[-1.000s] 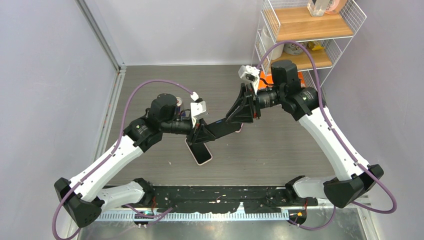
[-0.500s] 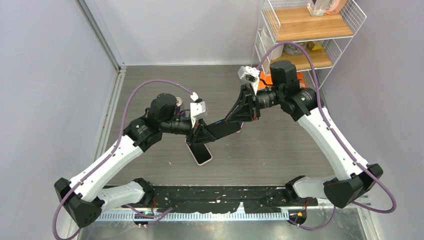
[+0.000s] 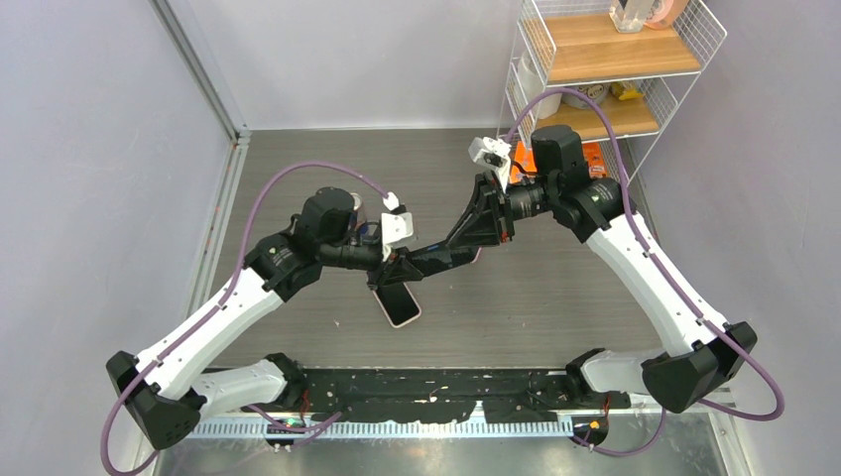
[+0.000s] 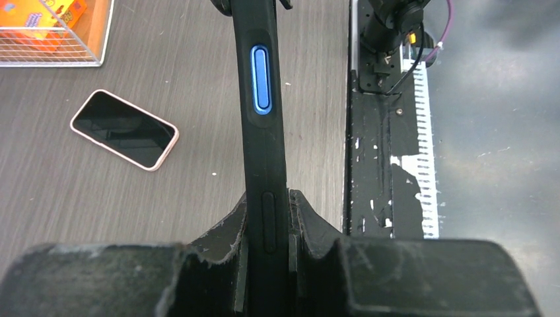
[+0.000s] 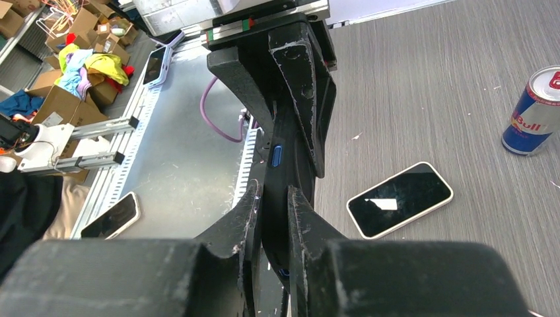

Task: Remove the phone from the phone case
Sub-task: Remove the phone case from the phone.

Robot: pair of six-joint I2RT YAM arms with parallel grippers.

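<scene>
A black phone case [image 3: 436, 256] with a blue side button [image 4: 261, 79] hangs edge-on in the air between both arms. My left gripper [image 3: 402, 266] is shut on one end, its pads pressing the case's edge [image 4: 267, 205]. At the other end my right gripper [image 3: 476, 238] is shut on the case [image 5: 276, 158], which bows slightly there. Whether the phone sits inside the case I cannot tell. A light-rimmed phone [image 3: 399, 302] lies screen up on the table below the left gripper. Each wrist view also shows a phone flat on the table [image 4: 125, 129] [image 5: 399, 199].
A Red Bull can [image 5: 536, 111] stands on the table near the left arm. A wire shelf rack [image 3: 615, 59] with an orange box [image 4: 46, 13] at its foot stands at the back right. The black base rail [image 3: 426, 397] runs along the near edge.
My right gripper's jaws have closed tighter on the case's end. Both arms have barely moved with the case held between them.
</scene>
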